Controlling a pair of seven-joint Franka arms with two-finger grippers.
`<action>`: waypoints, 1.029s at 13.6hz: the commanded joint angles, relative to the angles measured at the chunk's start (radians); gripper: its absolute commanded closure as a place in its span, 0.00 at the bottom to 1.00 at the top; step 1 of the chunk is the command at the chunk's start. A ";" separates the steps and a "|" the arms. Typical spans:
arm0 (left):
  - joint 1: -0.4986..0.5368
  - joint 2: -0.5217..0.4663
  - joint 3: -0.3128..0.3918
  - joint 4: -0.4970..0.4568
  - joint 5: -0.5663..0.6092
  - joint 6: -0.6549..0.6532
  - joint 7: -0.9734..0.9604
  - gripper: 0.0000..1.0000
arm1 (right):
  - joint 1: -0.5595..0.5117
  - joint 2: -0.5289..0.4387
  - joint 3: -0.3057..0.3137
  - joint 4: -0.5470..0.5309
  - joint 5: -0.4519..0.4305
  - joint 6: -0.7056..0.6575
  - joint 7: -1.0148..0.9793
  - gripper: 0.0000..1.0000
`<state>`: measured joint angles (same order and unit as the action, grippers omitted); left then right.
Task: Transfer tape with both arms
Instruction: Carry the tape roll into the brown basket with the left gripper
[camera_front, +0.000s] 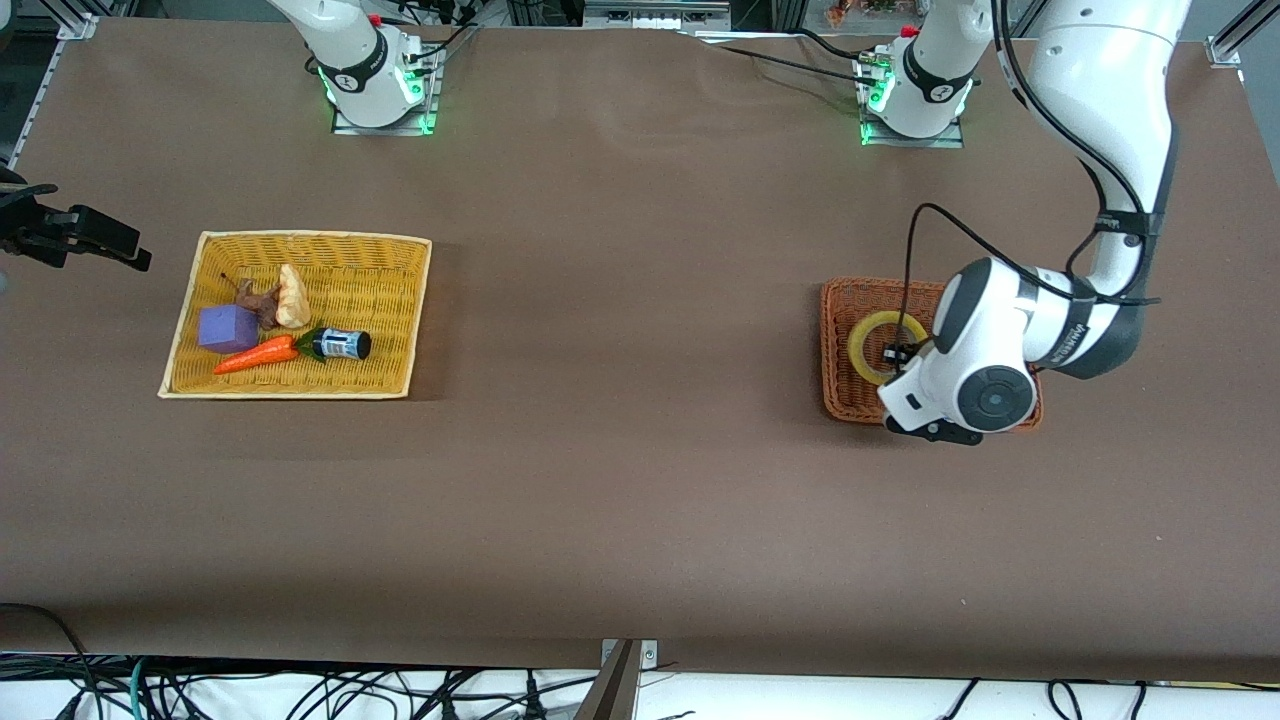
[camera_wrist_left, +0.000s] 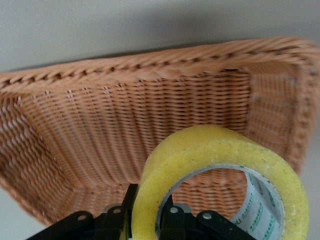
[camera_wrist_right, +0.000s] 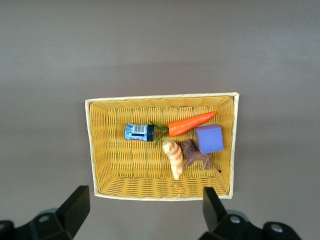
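The tape (camera_front: 858, 345), a yellowish ring, is held in my left gripper above the orange wicker basket (camera_front: 838, 400) toward the left arm's end of the table. My left gripper (camera_front: 893, 356) is in the air over that basket. In the left wrist view the left gripper (camera_wrist_left: 150, 200) is shut on the tape (camera_wrist_left: 220, 150), one finger inside the ring and one outside, with the orange basket (camera_wrist_left: 100, 120) below it. My right gripper (camera_front: 95, 225) waits in the air at the right arm's end, beside the yellow basket. In the right wrist view the right gripper (camera_wrist_right: 145, 200) is open and empty.
A yellow wicker basket (camera_front: 300, 245) toward the right arm's end holds a purple cube (camera_front: 226, 328), a carrot (camera_front: 256, 354), a small dark bottle (camera_front: 342, 344), a bread piece (camera_front: 293, 296) and a brown toy animal (camera_front: 262, 303). It also shows in the right wrist view (camera_wrist_right: 160, 100).
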<state>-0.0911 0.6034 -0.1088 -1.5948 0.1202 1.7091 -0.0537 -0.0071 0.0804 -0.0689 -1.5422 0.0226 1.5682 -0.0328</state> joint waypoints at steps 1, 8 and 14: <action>0.043 -0.022 -0.020 -0.106 0.025 0.102 0.066 1.00 | -0.001 0.009 0.006 0.028 -0.009 -0.024 -0.010 0.00; 0.033 -0.051 -0.041 0.011 0.012 -0.023 0.064 0.00 | -0.001 0.009 0.006 0.028 -0.009 -0.024 -0.010 0.00; 0.033 -0.189 -0.097 0.148 0.010 -0.115 0.067 0.00 | -0.001 0.009 0.006 0.028 -0.009 -0.024 -0.010 0.00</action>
<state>-0.0607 0.4807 -0.1971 -1.4554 0.1203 1.6152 -0.0045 -0.0070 0.0809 -0.0663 -1.5416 0.0227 1.5675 -0.0328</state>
